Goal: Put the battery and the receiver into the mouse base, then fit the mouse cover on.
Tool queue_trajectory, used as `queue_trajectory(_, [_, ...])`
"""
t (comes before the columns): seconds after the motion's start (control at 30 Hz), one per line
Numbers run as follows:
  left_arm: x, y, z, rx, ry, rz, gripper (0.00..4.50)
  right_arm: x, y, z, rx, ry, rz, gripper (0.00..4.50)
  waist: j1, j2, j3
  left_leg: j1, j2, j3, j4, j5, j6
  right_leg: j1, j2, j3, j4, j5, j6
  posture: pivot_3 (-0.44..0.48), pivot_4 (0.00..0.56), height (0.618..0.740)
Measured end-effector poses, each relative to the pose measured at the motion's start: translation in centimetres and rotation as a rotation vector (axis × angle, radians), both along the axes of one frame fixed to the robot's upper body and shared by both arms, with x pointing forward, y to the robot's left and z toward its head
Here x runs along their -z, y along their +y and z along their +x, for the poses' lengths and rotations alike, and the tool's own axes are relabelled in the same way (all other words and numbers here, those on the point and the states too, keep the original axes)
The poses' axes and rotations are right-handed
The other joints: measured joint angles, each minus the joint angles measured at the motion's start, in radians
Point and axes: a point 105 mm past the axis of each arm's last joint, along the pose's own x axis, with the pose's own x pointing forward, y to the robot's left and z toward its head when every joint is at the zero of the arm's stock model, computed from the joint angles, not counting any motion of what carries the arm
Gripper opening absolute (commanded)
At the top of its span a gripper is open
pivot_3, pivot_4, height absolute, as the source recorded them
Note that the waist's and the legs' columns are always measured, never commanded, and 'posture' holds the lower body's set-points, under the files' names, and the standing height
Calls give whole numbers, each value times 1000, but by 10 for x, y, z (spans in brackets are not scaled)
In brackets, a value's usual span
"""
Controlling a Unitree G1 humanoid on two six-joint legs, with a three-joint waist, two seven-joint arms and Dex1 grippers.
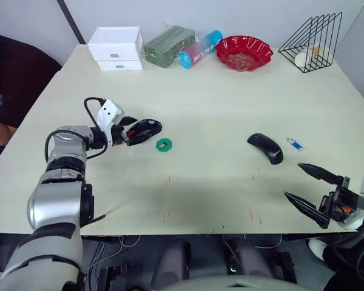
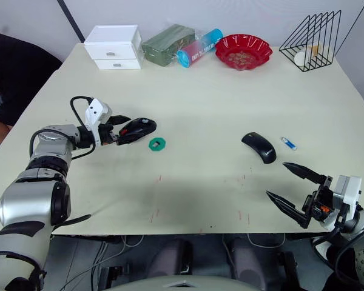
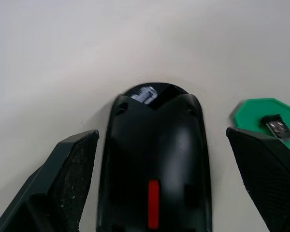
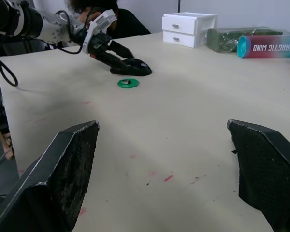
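Left claw [image 1: 135,131] and right claw [image 1: 309,188] spread wide

Bright, even light falls from above, with soft shadows on the table [image 1: 218,103] and a glare patch on the mouse base [image 3: 147,94].

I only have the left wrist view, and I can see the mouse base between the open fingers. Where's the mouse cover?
Observer: The mouse cover lies on the table, well off to the robot's right of the mouse base, with nothing touching it.
Operator: And the battery?
Observer: The battery lies just to the right of the cover, apart from it.
Operator: What's the right arm doing?
Observer: The right gripper hangs open near the table's front edge, closer to the robot than the cover, holding nothing.
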Motion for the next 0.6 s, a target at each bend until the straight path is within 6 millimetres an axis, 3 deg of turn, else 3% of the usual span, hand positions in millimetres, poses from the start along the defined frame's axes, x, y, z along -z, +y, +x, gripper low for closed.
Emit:
queue_trajectory(0.23, [13,-12,7,-28,37,14,4500,-3,-1,-4,26,-9,-11,4462,1,0,0,0,0,0,0,0,0,0,0,0,0,0,0,0,150,740])
queue_trajectory(0.6, [18,-14,11,-75,59,3,4500,-6,-1,-8,34,-16,-13,4462,3,0,0,0,0,0,1,0,0,0,0,0,1,0,0,0,150,740])
